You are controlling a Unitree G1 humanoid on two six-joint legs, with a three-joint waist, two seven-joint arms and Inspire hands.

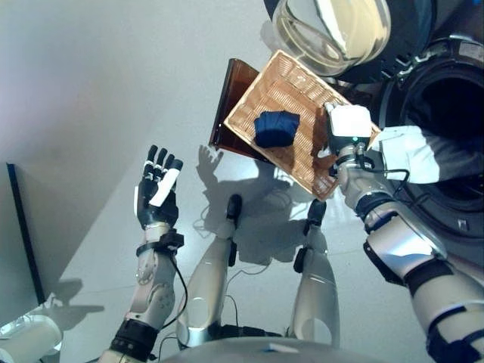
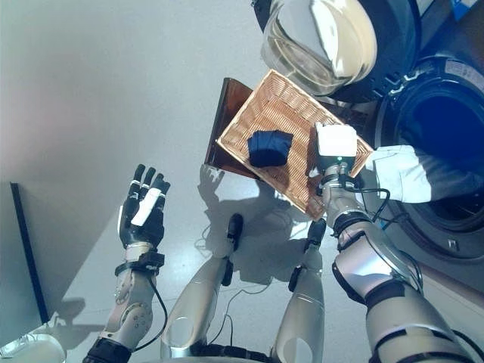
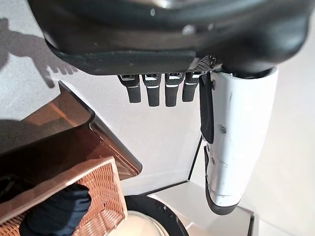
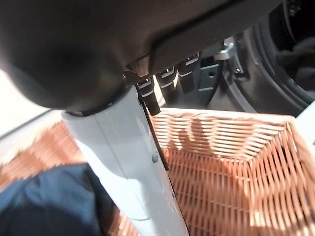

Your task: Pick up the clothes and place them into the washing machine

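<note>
Over the wicker basket (image 1: 302, 128) at right, beside the washing machine's open drum (image 1: 446, 144): right hand (image 4: 123, 147), fingers straight and empty, poised for the dark blue clothes (image 1: 276, 128) lying inside; left hand (image 1: 157, 193) idle, fingers spread, far left.

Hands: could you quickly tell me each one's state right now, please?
Left hand: open, holding nothing.
Right hand: open over the basket, holding nothing.

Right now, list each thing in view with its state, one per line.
Washing machine door: swung open.
Washing machine drum: open; white cloth draped over its rim.
Wicker basket: holds one garment.
Dark blue garment: bunched in basket.
Left hand: open, empty.
Right hand: open above basket.
</note>
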